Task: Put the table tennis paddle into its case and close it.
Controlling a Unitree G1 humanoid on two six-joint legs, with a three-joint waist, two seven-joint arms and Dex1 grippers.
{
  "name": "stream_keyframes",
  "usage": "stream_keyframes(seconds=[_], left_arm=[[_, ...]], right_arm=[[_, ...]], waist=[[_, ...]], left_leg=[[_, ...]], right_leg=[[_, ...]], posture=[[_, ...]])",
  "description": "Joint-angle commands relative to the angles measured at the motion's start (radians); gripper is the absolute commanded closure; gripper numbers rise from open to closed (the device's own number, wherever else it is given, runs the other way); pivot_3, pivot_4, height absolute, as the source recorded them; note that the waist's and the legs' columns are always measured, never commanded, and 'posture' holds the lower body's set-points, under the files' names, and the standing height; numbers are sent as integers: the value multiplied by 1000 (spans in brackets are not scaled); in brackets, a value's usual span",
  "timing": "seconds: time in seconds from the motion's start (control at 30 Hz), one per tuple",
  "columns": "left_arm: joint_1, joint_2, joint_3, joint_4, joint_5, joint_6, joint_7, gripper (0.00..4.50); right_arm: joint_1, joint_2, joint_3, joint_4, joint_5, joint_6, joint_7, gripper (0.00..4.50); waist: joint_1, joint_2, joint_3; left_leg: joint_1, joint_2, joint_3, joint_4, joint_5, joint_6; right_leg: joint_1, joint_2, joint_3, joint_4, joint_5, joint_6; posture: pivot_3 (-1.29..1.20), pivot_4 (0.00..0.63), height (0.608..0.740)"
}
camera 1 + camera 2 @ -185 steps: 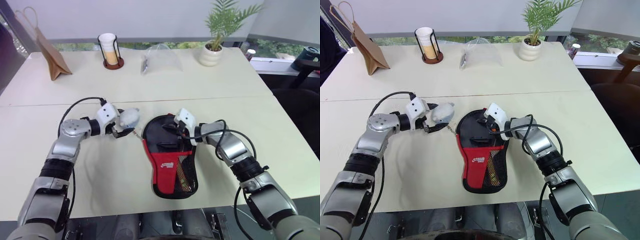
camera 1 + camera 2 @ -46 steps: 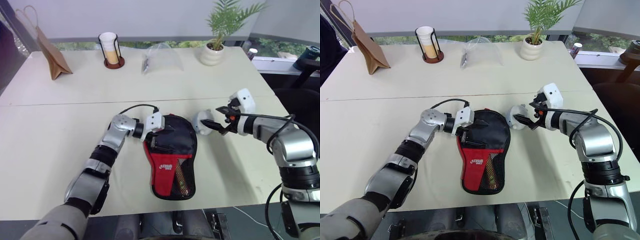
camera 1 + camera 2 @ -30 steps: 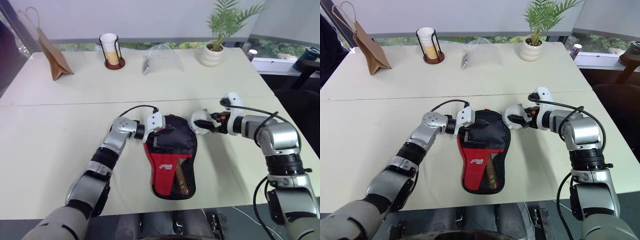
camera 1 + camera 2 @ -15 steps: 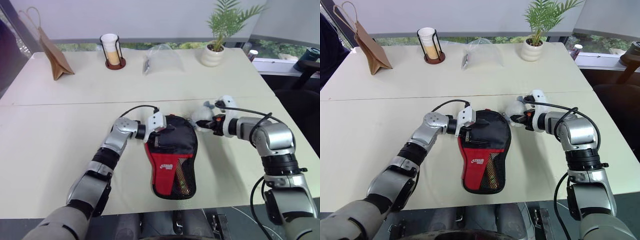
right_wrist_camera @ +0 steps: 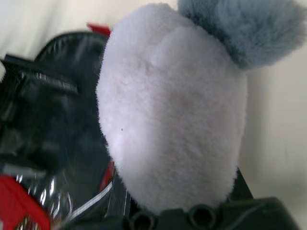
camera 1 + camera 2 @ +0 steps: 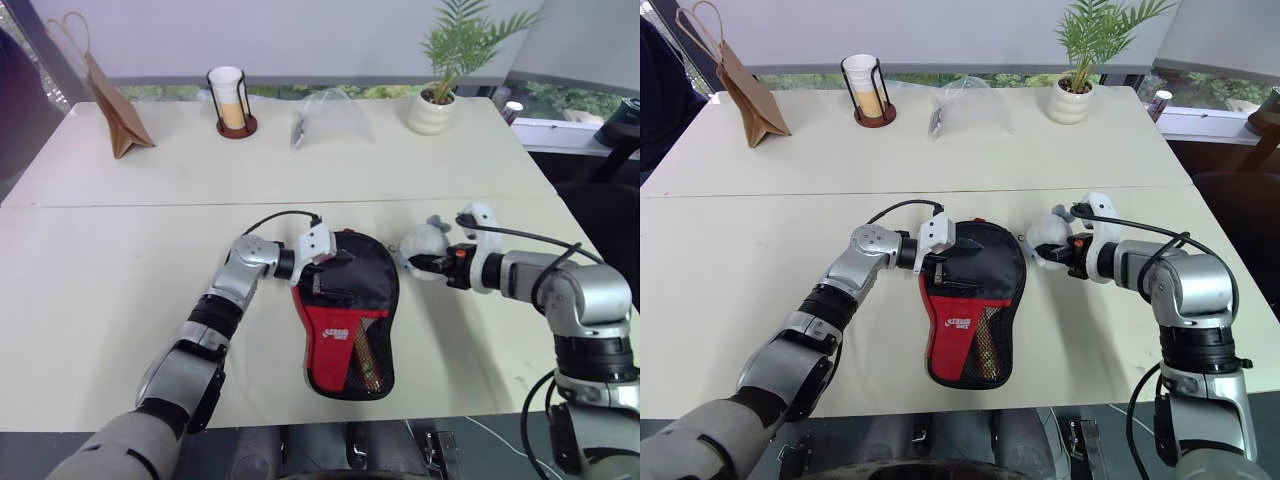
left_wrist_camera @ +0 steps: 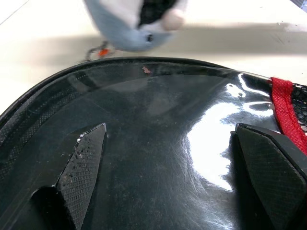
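Note:
The case (image 6: pixel 345 310) lies flat in the middle of the table (image 6: pixel 120 300), its round black end away from me and its red panel and mesh pocket toward me. My left gripper (image 6: pixel 326 276) is open, its fingers (image 7: pixel 79 172) spread wide and resting on the glossy black top of the case (image 7: pixel 163 124). Just right of the case, my right gripper (image 6: pixel 432 263) is shut on the case's pale grey fluffy pompom (image 6: pixel 420 243), which looms large in the right wrist view (image 5: pixel 168 120). The table tennis paddle is hidden.
Along the far side of the table stand a brown paper bag (image 6: pixel 118 110), a cup in a wire holder (image 6: pixel 230 98), a clear plastic bag (image 6: pixel 330 115) and a potted plant (image 6: pixel 440 95). The table's right edge is close beyond my right arm.
My right gripper has shut on the pompom and drawn it slightly back and to the right, away from the case. The left gripper has stayed open on the case.

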Motion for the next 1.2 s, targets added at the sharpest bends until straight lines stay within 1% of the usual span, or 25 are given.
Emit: stream_keyframes(seconds=[0.03,0.23,0.47,0.6,0.83,1.0,1.2], left_arm=[[32,11,-49,51,47,21,4,0],[36,7,-53,55,51,23,11,0],[40,8,-55,54,53,27,14,0],[40,6,-57,57,54,27,18,0],[48,5,-61,47,56,32,23,0],[50,3,-64,43,58,36,33,0],[55,3,-64,36,57,41,42,0]], right_arm=[[24,-31,-60,-54,17,17,-17,4295],[93,-65,-85,-101,31,27,-22,4295],[218,-157,-97,-207,62,18,14,4295],[305,-224,-110,-268,78,-36,71,4295],[426,-316,-94,-337,72,-167,170,4295],[488,-381,-79,-353,63,-255,249,4295],[548,-431,-58,-365,44,-340,317,4295]], waist=[[0,0,0],[1,0,0],[1,0,0],[2,0,-1],[3,0,-1],[3,0,-1],[5,0,-1]], left_leg=[[0,0,0,0,0,0],[0,0,0,0,0,0],[0,0,-1,0,0,0],[0,0,-1,0,0,0],[0,-1,-2,0,0,0],[0,-1,-2,0,0,0],[0,-1,-2,0,0,0]], right_leg=[[0,0,0,0,0,0],[0,0,0,0,0,0],[1,0,0,-1,0,0],[1,0,0,-1,-1,0],[2,0,0,-2,-1,0],[2,0,0,-2,-1,1],[2,-1,0,-2,-1,1]], posture=[[0,150,740],[0,150,740],[0,150,740],[0,150,740],[0,150,740],[0,150,740],[0,150,740]])
